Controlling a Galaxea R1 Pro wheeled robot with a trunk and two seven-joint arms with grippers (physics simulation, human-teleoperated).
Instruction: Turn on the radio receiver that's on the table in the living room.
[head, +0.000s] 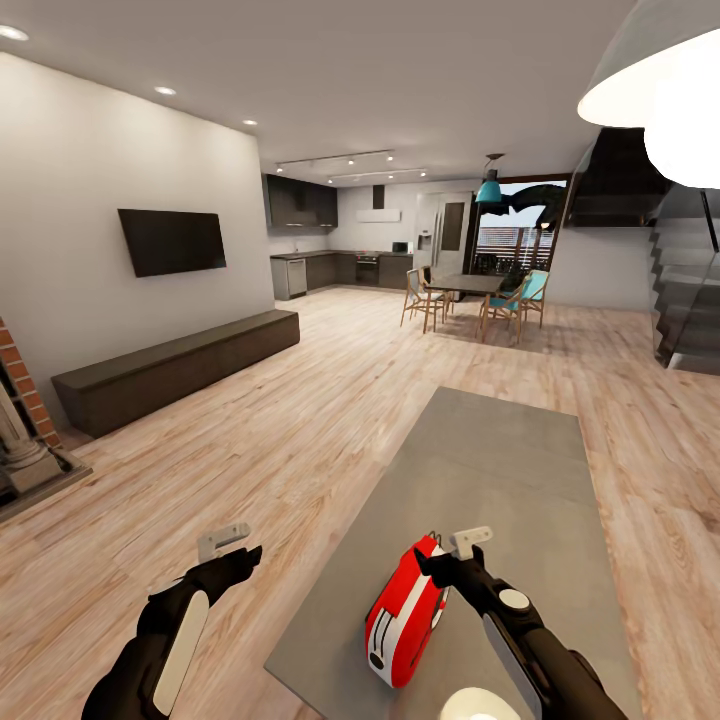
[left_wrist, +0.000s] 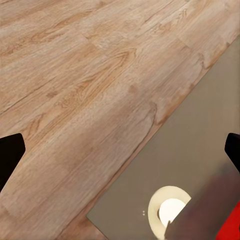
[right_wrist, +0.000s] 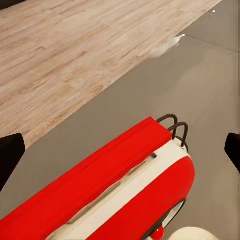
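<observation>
One radio receiver (head: 405, 618) on table (head: 500, 470); right gripper (head: 462, 550) beside it, left gripper (head: 228, 545) over floor; grip states unclear.

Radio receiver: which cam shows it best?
Head view: the whole radio receiver lies on the grey coffee table, just beside the right gripper. The right wrist view is closer but crops it, showing its red top, white band and dark wire loops. The left wrist view catches a red corner at the frame edge.
</observation>
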